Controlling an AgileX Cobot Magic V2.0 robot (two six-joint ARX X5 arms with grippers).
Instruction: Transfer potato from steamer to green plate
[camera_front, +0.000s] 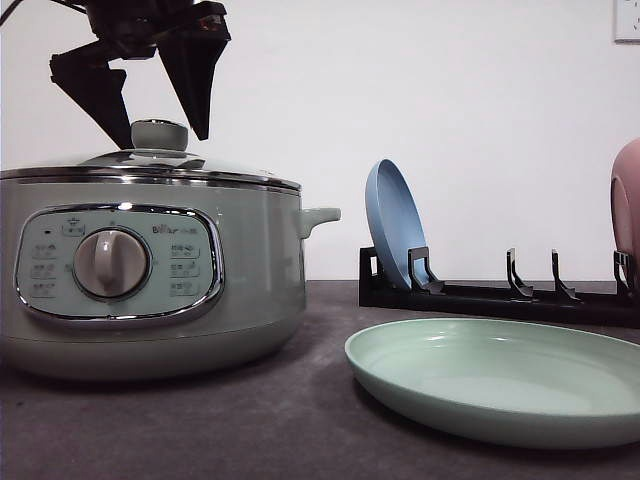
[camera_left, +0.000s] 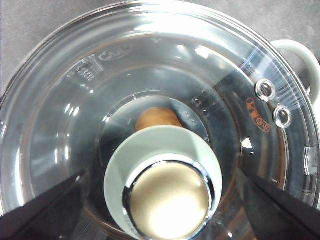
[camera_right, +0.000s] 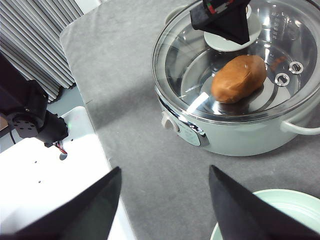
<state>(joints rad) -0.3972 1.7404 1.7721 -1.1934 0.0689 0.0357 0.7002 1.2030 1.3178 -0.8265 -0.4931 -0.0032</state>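
Hovering directly over the lid knob (camera_front: 159, 134), the left claw (camera_front: 150, 85) hung spread wide with a finger on each side of the knob and nothing in its hold, so the step in hand looked like lid removal, the opening move before any potato could travel. The potato (camera_right: 239, 78) lay inside the steamer (camera_front: 150, 270) under the glass lid (camera_right: 240, 65), which sat closed on the pot. Next, by my reading, the left claw would need to drop squarely onto the knob, close firmly on it and lift the lid straight up, since the knob was smooth and rounded and an off-centre pinch might slip. The right claw (camera_right: 165, 205) was released too, held above bare desk near the steamer's control panel, with the rim of the green plate (camera_front: 500, 380) just beside it. The desk (camera_front: 300, 420) was covered in a dark grey, felt-like mat; the steamer stood toward its left edge and the green plate toward its right. Behind them ran a black plate rack (camera_front: 500, 290) holding a blue plate (camera_front: 393, 225) upright, and beyond that a plain white wall (camera_front: 450, 100).
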